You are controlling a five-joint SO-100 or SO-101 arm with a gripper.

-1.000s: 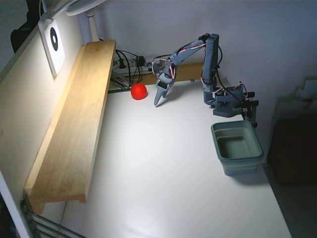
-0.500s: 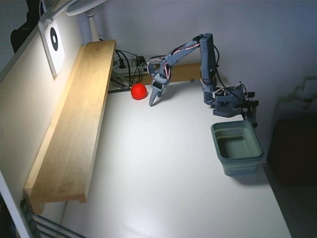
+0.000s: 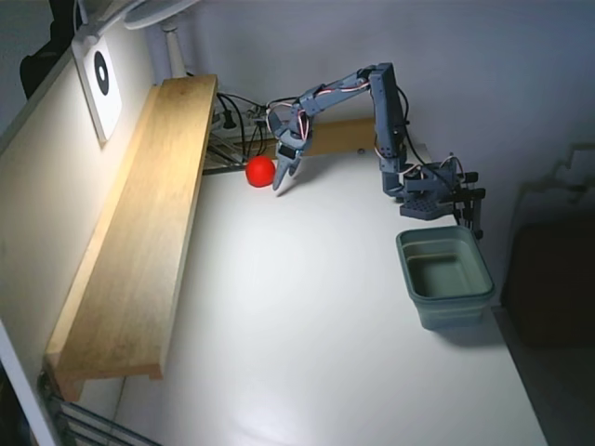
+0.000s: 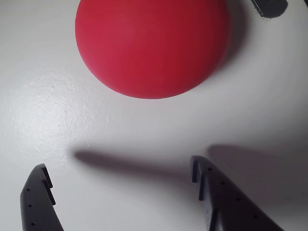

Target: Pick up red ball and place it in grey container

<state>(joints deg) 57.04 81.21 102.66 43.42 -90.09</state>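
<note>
Worktop, white and mostly bare, fills the fixed view. At its far end we see the red ball resting on the surface, close to the end of a long wooden shelf that runs along the left wall. The arm stretches from its base on the right across to the ball, and the tool points down with its tips just to the right of the ball; from here we cannot tell whether they touch it. The grey container stands near the right edge of the worktop, just in front of the arm's base and well apart from the ball, and its inside looks empty. A tangle of cables lies behind the ball. On the left wall hangs a white card with a black ring mark; we can read no writing or brand on it or anywhere else.

In the wrist view the red ball looms large at the top, sitting on the white worktop. The tool is spread wide: its two dark fingers rise from the bottom edge, left and right, with clear surface between them and the ball. Nothing is pinched.
</note>
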